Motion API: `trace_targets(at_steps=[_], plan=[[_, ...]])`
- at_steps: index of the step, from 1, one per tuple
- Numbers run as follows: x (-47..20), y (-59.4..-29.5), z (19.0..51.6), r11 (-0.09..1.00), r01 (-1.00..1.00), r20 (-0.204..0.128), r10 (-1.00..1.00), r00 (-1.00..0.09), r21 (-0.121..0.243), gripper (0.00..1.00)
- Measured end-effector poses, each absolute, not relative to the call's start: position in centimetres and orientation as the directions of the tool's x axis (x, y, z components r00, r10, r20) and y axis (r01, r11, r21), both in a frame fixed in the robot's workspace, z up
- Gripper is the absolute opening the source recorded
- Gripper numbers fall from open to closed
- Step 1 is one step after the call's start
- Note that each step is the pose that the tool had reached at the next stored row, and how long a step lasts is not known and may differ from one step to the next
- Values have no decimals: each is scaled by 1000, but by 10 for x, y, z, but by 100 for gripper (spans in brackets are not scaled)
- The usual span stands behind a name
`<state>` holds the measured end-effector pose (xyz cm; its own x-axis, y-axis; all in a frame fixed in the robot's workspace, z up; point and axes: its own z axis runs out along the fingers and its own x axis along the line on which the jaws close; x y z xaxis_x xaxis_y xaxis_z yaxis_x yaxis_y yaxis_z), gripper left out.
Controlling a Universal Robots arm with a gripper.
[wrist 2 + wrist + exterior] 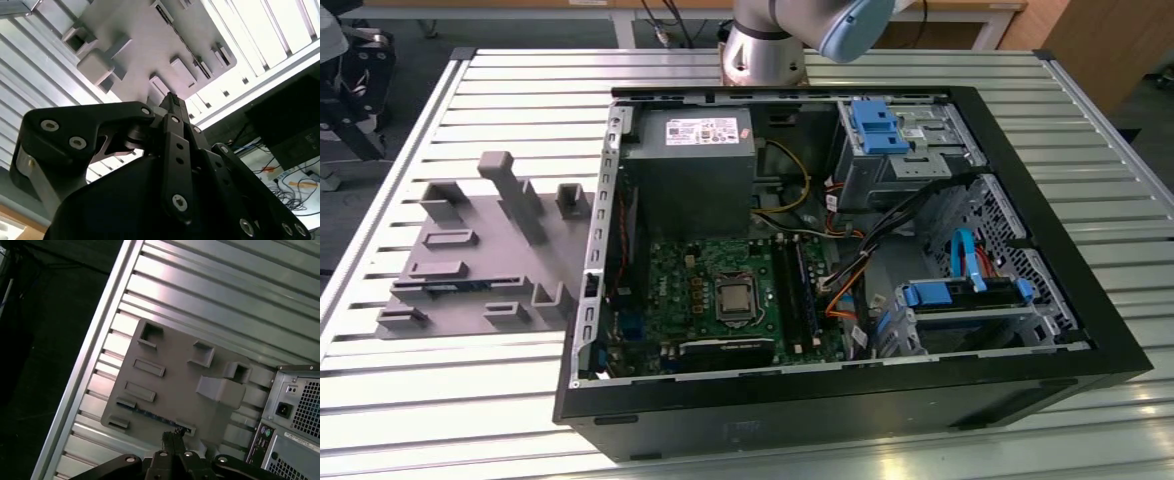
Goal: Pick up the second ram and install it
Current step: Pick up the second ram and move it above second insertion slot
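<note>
The second ram [150,414] stands on its edge in a holder of the grey fixture plate [175,375], a thin dark strip with bluish spots. In the exterior view the ram [454,287] sits near the plate's front left. My gripper [170,439] hovers above the plate, close to one end of the ram and apart from it. Its fingers are pressed together with nothing between them. In the second wrist view the gripper [172,102] points down at the plate, where the ram [187,47] shows as a dark line.
An open computer case [1067,330] lies on the slatted metal table [480,400], on the exterior view's right of the plate. Inside are the green motherboard [680,290], long black slots [794,285] and blue drive brackets [874,125]. The arm's base [767,45] stands behind the case.
</note>
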<state>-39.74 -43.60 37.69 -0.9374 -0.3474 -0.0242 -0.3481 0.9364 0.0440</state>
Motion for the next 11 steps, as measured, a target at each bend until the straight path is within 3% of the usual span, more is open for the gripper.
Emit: trace_targets(at_steps=[11], plan=[[-398,-436,376,850,-524,-24,-524,-851,44,11]])
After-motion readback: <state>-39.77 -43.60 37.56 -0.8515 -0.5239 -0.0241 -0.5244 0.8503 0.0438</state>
